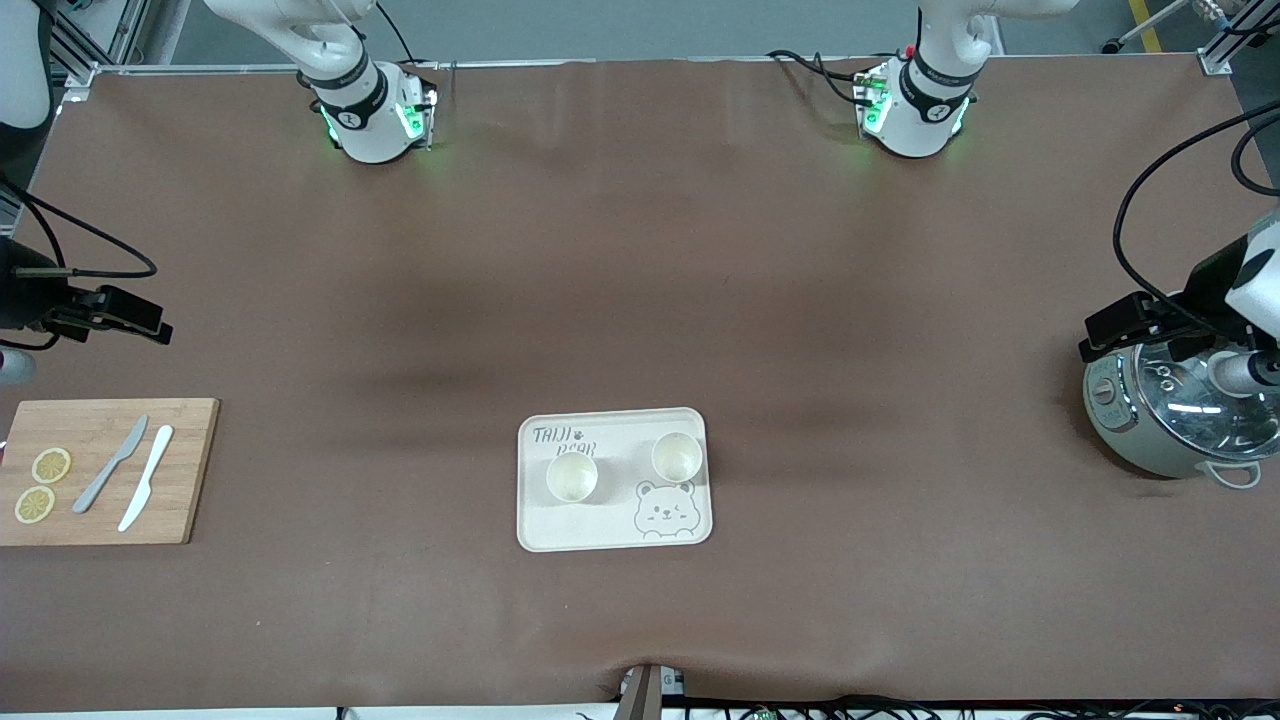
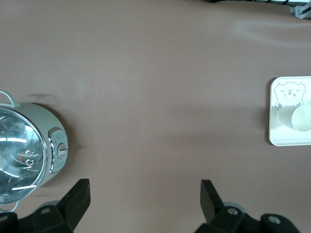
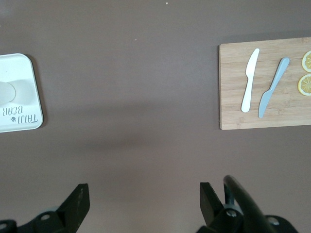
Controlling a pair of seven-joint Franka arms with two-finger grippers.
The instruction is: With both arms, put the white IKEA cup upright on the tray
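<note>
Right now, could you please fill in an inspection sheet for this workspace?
Surface: brown table cover, slightly wrinkled.
Job's things: two white cups upright on the cream tray.
Clutter: wooden cutting board with white knife, grey knife and two lemon slices; rice cooker at the left arm's end.
Grippers: left end effector open above the table beside the cooker; right end effector open over bare table near the board; the left moves slowly, the right waits.
Cables: black cables on both arms.
Surroundings: two more white robot arms at the far table edge.

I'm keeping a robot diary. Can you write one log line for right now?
cups: two, upright on tray | left gripper: open, beside pot | right gripper: open, empty, near cutting board
</note>
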